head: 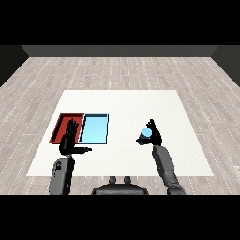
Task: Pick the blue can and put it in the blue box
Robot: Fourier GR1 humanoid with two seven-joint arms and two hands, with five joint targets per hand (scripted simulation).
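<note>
- Can (146, 133) is at my right hand (153, 136), to the right of both trays, over the white counter (140, 103); whether it is lifted clear or touching the surface I cannot tell from this angle.
- Fingers (151, 123) of that hand are still mostly straight beside the can, thumb on the near side, so its pale blue top and part of its dark blue side show.
- Progress, as I judge it: the grasp is still to be closed, so the pick is not done; the carry and the release are both left.
- Blue tray (94, 129) lies well to the left of the can, and nothing is in it that I can see; the can is not yet over it.
- Red tray (63, 125) sits just beside the blue one, on its far-left side, touching or nearly touching along one edge. It is the wrong target, so I should stop short of it.
- My left hand (69, 139) stands upright with fingers straight and spread, holding nothing, and in this view it overlaps the red tray and the seam between the two trays.
- Obstacles: the stretch of counter between can and blue tray shows nothing on it; the only thing near the drop spot is that left hand, which I would rather keep out of the way.
</note>
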